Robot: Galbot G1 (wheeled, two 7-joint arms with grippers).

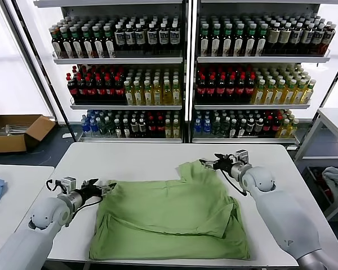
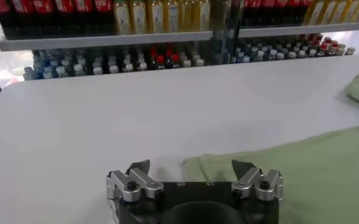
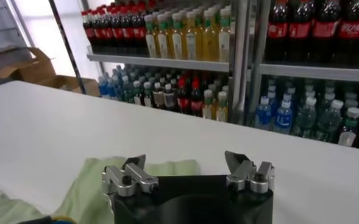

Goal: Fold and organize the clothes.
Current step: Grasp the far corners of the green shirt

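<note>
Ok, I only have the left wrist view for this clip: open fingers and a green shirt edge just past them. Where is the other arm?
Observer: The right gripper is at the far right corner of the polo shirt, over a sleeve.
Operator: Is it gripping cloth?
Observer: No, its own wrist view shows open fingers with nothing between them.
Operator: How is the shirt lying overall?
Observer: Spread on the white table, with a fold line across its lower half; the left gripper is at its left edge.
</note>
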